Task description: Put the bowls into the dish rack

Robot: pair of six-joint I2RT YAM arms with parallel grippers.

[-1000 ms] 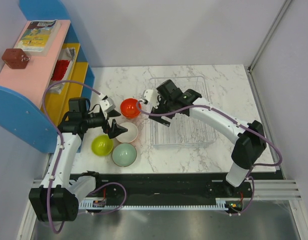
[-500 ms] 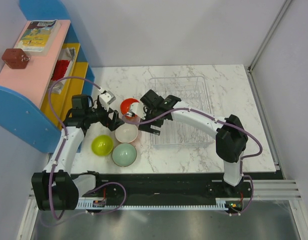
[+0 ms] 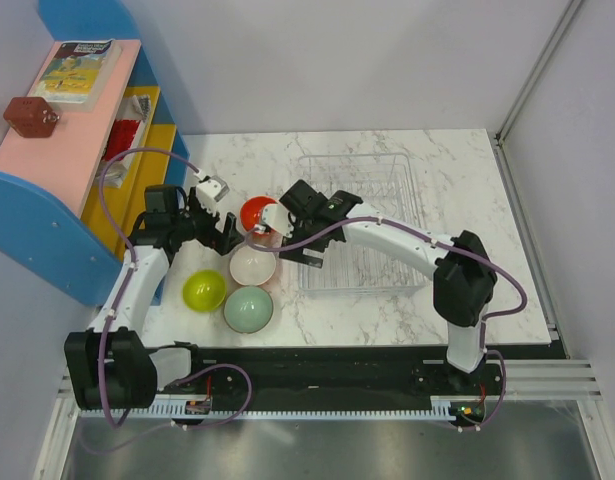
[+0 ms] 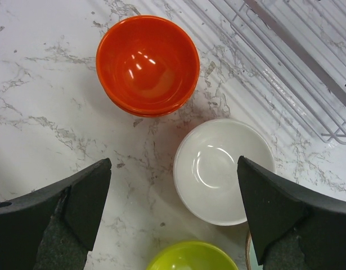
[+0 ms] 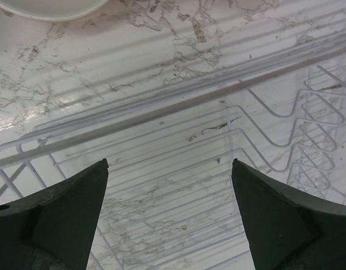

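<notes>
Four bowls show on the marble. A red-orange bowl (image 3: 255, 214) (image 4: 147, 64) sits on the marble. A bowl showing white inside (image 3: 253, 266) (image 4: 223, 169), a lime-yellow bowl (image 3: 204, 290) (image 4: 189, 257) and a pale grey-green bowl (image 3: 248, 309) lie nearer the arms. The clear dish rack (image 3: 387, 170) (image 5: 178, 107) holds no bowls. My left gripper (image 3: 227, 236) (image 4: 173, 208) is open and empty, above the table between the orange, white and lime bowls. My right gripper (image 3: 289, 238) (image 5: 170, 214) is open and empty over the rack's left near part.
A blue, pink and yellow shelf unit (image 3: 77, 170) stands at the left with a book and a brown object on top. The rack's corner (image 4: 330, 132) shows in the left wrist view. The white bowl's rim (image 5: 49, 7) shows at the top of the right wrist view.
My right gripper has moved slightly left over the rack's left edge beside the orange bowl. My left gripper has shifted slightly back, away from the white bowl.
</notes>
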